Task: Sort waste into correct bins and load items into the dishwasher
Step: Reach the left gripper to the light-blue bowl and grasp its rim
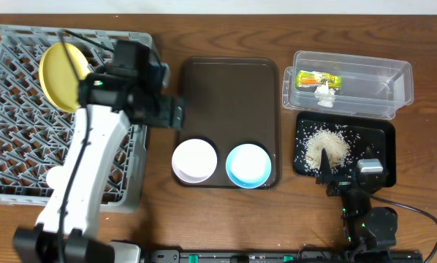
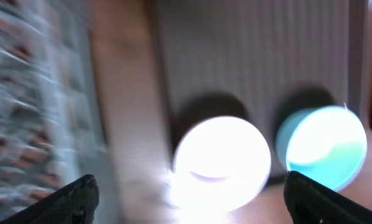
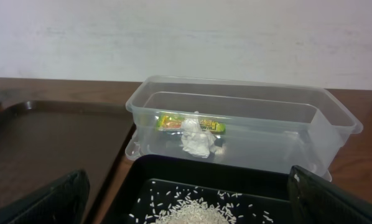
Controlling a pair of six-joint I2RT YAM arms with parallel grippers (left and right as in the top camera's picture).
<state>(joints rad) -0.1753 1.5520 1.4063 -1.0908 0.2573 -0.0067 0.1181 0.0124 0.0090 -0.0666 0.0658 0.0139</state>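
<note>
The grey dish rack point(image 1: 28, 157) fills the left side, with the yellow plate point(image 1: 58, 69) standing on edge in it. The white bowl point(image 1: 194, 160) and light blue bowl point(image 1: 248, 165) sit on the brown serving tray; both show blurred in the left wrist view point(image 2: 222, 163) point(image 2: 326, 146). My left gripper point(image 1: 173, 113) point(image 2: 190, 190) is open and empty above the tray's left edge. The clear tub point(image 1: 394, 73) point(image 3: 335, 121) holds the wrapper point(image 1: 317, 78) point(image 3: 172, 122) and white scrap point(image 1: 324, 93) point(image 3: 195, 142). Rice point(image 1: 328, 146) point(image 3: 195, 214) lies in the black tray point(image 1: 383, 131) point(image 3: 267, 177). My right gripper point(image 1: 348, 169) point(image 3: 187, 186) is open at its near edge. No chopsticks show.
The dark brown serving tray point(image 1: 229, 88) lies between the rack and the bins. My left arm point(image 1: 87, 161) crosses the rack's right side. A cable point(image 1: 423, 212) trails by the right arm at the table's front edge.
</note>
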